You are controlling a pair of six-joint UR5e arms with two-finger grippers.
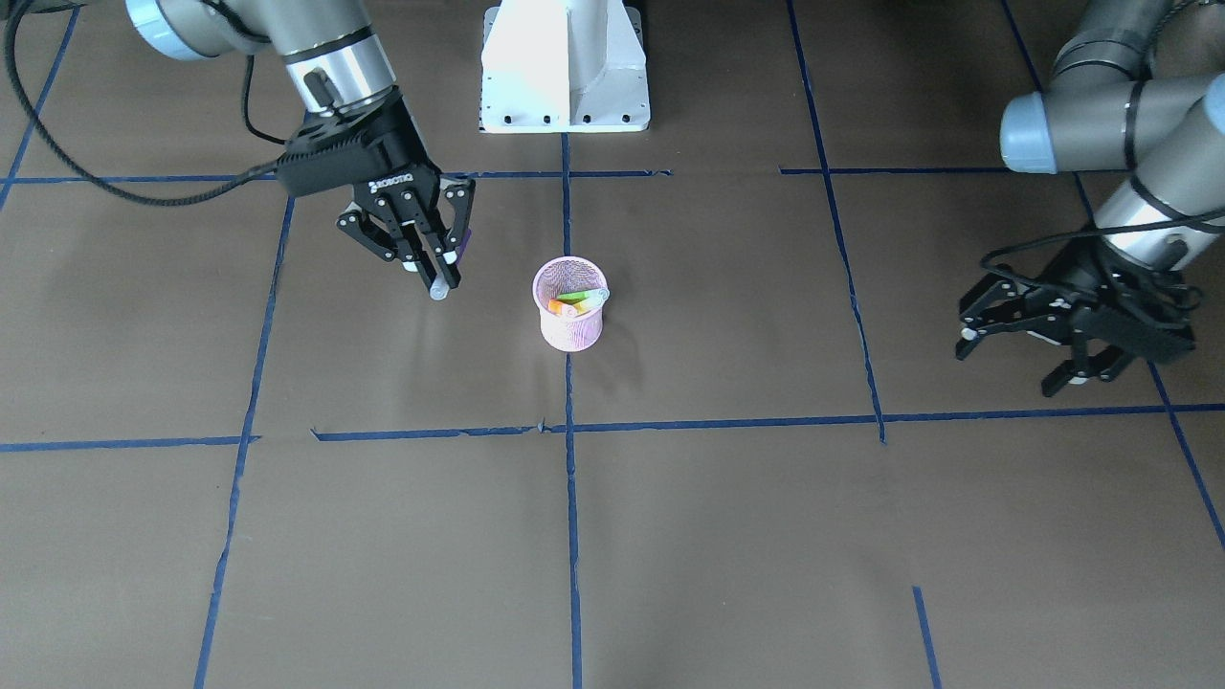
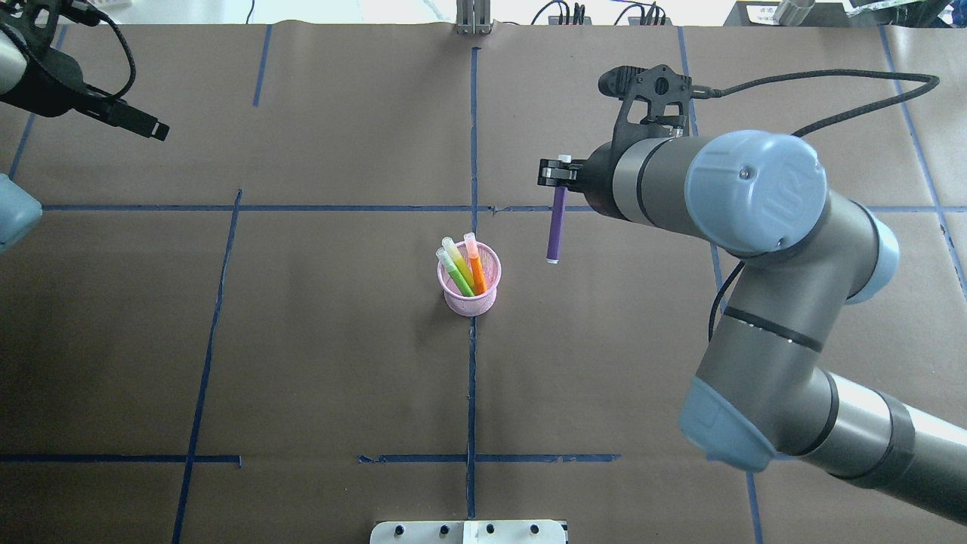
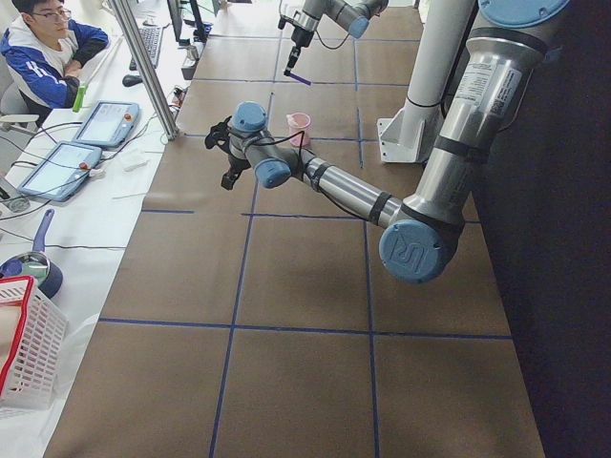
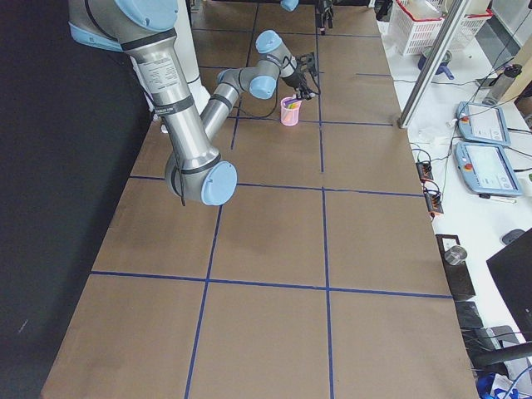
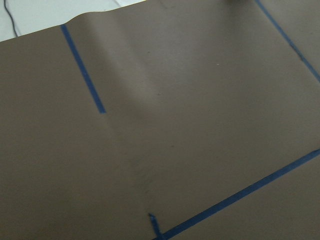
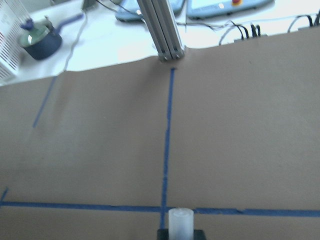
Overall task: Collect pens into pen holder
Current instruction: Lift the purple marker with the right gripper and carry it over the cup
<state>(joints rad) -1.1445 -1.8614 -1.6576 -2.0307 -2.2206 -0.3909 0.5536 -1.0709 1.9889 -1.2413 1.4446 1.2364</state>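
Purple pen (image 2: 556,227) clamped in right gripper (image 1: 440,263)
It hangs at the pen holder's (image 2: 472,304) two o'clock; the left gripper (image 1: 1010,362) has its jaws wide.

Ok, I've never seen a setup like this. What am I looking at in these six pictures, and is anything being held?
It is a robot with two jointed arms, each ending in a two-finger gripper. Two pictures look down on the table, one from behind the robot, one facing it; two look along it from its ends; two come from wrist cameras. The table is brown paper marked with blue tape. Near its middle stands a pink mesh pen holder with green pens and an orange pen inside. The right gripper is shut on a purple pen, held in the air beside the holder. The left gripper is open and empty, off to one side.
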